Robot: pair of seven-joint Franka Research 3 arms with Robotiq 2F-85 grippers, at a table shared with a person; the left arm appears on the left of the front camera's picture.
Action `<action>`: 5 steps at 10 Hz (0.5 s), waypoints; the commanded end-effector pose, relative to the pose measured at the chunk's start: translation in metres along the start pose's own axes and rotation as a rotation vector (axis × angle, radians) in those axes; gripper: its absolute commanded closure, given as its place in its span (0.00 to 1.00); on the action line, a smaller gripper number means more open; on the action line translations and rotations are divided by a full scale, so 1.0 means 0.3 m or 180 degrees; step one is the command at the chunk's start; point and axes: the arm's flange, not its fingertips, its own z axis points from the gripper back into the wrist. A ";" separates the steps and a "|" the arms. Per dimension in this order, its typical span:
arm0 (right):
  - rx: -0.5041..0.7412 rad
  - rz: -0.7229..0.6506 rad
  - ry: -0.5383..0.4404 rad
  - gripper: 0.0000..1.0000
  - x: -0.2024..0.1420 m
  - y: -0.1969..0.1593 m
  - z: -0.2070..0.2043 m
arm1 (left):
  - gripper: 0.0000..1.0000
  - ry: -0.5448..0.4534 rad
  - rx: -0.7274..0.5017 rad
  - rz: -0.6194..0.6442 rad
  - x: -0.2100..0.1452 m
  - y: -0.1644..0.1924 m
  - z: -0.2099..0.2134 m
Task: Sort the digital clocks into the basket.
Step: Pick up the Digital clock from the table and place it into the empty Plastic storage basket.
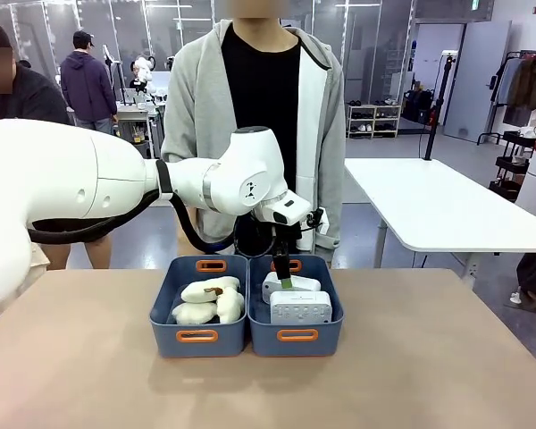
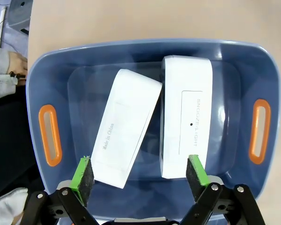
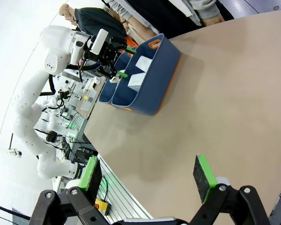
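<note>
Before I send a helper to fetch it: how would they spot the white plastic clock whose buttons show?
Find the joined slate-blue plastic tubs mid-table; take the one on the robot's right, under the open left gripper. Two white rectangular clocks lie inside; yours is the nearer clock, with small grey buttons showing.

left arm reaches across with its hand pointing down, fingers spread; right hand open too.

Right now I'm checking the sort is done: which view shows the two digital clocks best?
The left wrist view: it looks straight down on both digital clocks lying side by side in the basket. The front view shows them partly behind the basket's wall; the right wrist view shows them small and distant.
</note>
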 end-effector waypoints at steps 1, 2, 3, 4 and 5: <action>-0.0033 -0.0038 0.0042 0.00 -0.001 0.012 0.005 | 0.00 -0.0011 0.0018 -0.0010 0.002 0.000 0.000; -0.0033 -0.0038 0.0042 0.00 -0.001 0.012 0.005 | 0.00 -0.0011 0.0018 -0.0010 0.002 0.000 0.000; -0.0033 -0.0038 0.0042 0.00 -0.001 0.012 0.005 | 0.00 -0.0011 0.0018 -0.0010 0.002 0.000 0.000; -0.0033 -0.0038 0.0042 0.00 -0.001 0.012 0.005 | 0.00 -0.0011 0.0018 -0.0010 0.002 0.000 0.000; -0.0033 -0.0038 0.0042 0.00 -0.001 0.012 0.005 | 0.00 -0.0011 0.0018 -0.0010 0.002 0.000 0.000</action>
